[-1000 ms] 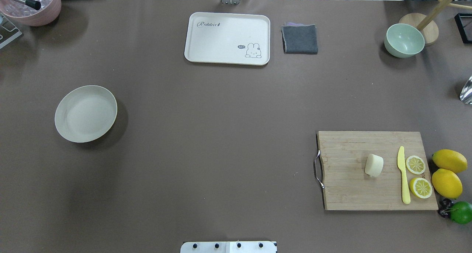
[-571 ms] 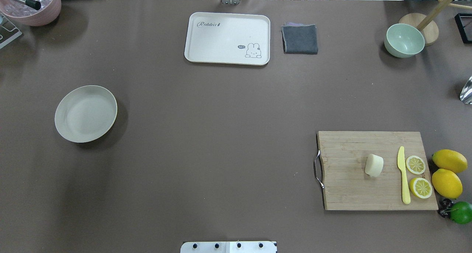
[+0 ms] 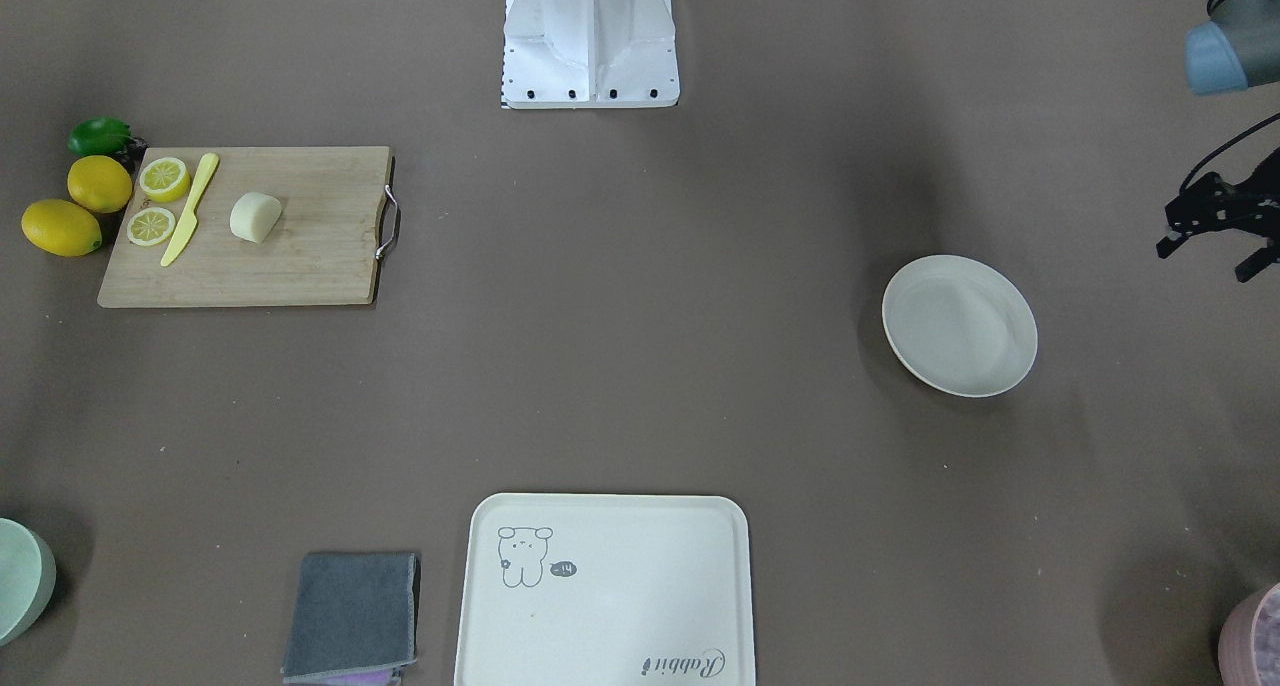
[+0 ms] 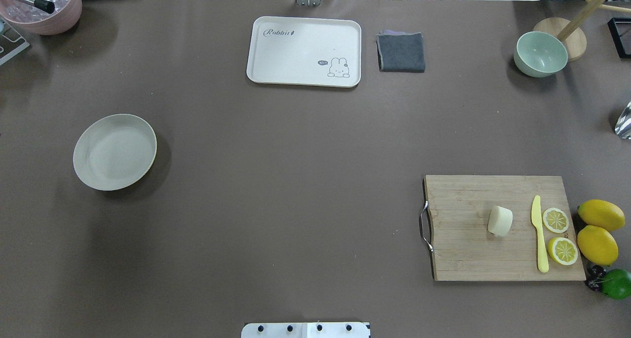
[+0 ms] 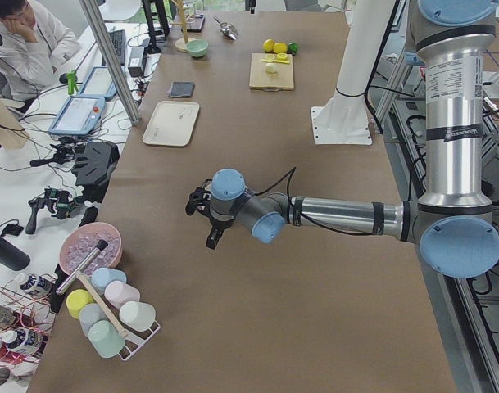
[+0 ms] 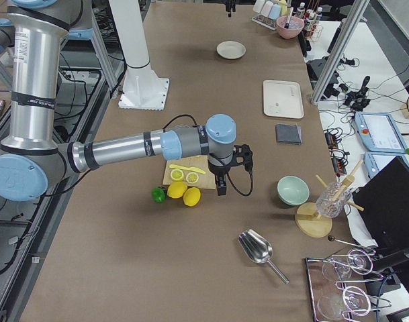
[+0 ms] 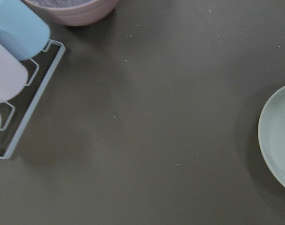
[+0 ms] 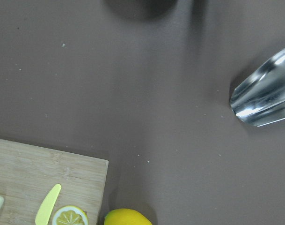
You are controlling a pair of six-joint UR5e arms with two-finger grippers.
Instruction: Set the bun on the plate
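Note:
The pale cream bun (image 4: 500, 220) lies on a wooden cutting board (image 4: 468, 259) at the near right, and also shows in the front view as the bun (image 3: 255, 216). The off-white plate (image 4: 115, 152) sits bare on the left side of the table. My left gripper (image 3: 1205, 261) hovers open beyond the plate (image 3: 959, 325), towards the table's left end; the left wrist view catches the plate's rim (image 7: 278, 136), the cup rack and the pink bowl. My right gripper (image 6: 234, 176) hangs past the board near the lemons, and it is open. Neither gripper shows in the overhead view.
On the board are a yellow knife (image 4: 539, 234) and two lemon slices (image 4: 555, 219). Lemons (image 4: 597, 244) and a lime (image 4: 617, 284) lie beside it. At the far side are a cream tray (image 4: 303, 51), grey cloth (image 4: 401, 52), green bowl (image 4: 540, 53) and pink bowl (image 4: 44, 17). A metal scoop (image 8: 264, 96) lies right.

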